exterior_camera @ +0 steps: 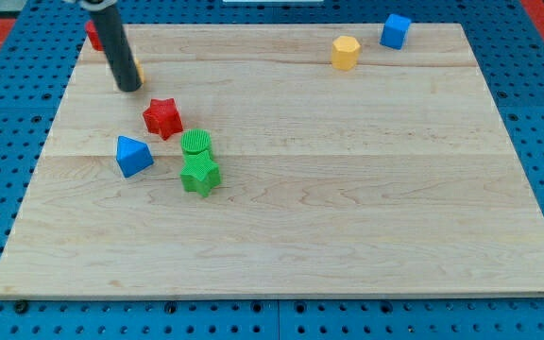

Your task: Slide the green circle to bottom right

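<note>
The green circle (pixel 196 143) lies left of the board's middle, touching the green star (pixel 199 175) just below it. My tip (pixel 129 88) rests on the board at the upper left, up and to the left of the green circle and apart from it. The red star (pixel 162 117) sits between my tip and the green circle. The blue triangular block (pixel 132 155) lies left of the green star.
A yellow hexagonal block (pixel 346 52) and a blue cube (pixel 396 30) sit near the top right. A red block (pixel 93 36) and a small orange-yellow block (pixel 140 72) are partly hidden behind the rod at the top left. The wooden board (pixel 366 217) lies on a blue pegboard.
</note>
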